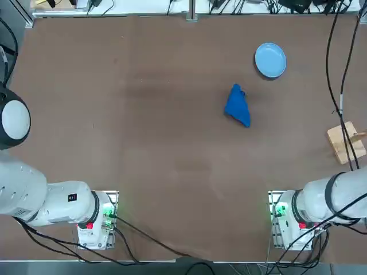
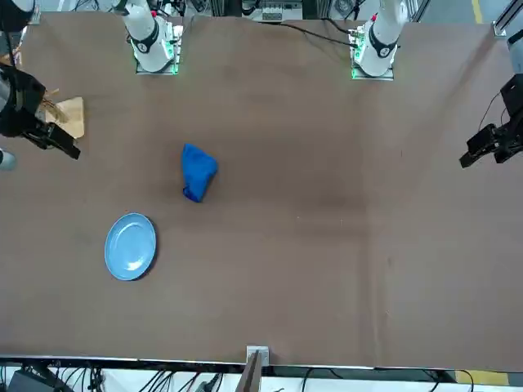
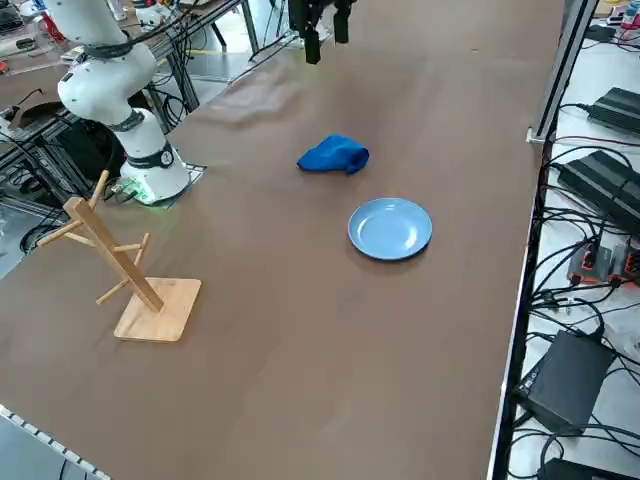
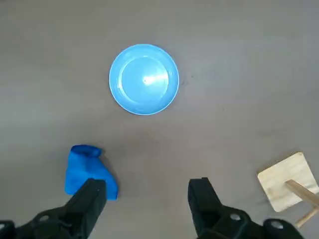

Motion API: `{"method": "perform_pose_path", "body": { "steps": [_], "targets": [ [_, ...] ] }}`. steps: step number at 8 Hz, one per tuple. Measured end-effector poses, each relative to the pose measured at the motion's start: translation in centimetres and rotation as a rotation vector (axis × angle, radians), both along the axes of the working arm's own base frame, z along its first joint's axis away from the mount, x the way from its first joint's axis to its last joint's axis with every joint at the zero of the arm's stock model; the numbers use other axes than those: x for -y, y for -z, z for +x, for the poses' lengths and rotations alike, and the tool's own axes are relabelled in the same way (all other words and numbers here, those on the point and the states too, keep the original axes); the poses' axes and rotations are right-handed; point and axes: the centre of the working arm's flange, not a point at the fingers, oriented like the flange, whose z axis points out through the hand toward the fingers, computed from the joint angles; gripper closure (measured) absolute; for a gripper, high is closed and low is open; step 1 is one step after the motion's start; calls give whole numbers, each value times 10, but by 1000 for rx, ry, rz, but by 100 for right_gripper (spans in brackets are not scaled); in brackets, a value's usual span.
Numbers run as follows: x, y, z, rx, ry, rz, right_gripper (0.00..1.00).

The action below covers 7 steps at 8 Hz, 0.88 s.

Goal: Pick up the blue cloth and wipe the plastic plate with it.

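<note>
- On the brown worktop (image 1: 143, 143) the blue cloth (image 1: 237, 105) lies crumpled, and the plastic plate (image 1: 270, 59) sits near it but apart, further from the arm bases.
- The right tool (image 4: 147, 199) hangs high above the worktop, its fingers spread and holding nothing.
- In the wrist view the cloth shows just beside one finger (image 4: 88, 198), not between the two, so the tool probably must shift sideways before going down.
- The cloth's long axis seems to point well aside of the plate.
- A wooden rack (image 3: 120, 262) stands well apart.
</note>
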Motion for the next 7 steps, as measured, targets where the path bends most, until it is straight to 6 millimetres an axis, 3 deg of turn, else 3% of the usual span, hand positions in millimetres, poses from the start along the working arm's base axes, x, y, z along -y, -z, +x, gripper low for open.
{"method": "perform_pose_path", "body": {
  "steps": [2,7],
  "targets": [
    [-1,-8,-5,1,0,6,0],
    [4,-5,-5,-11,8,6,0]
  ]
}}
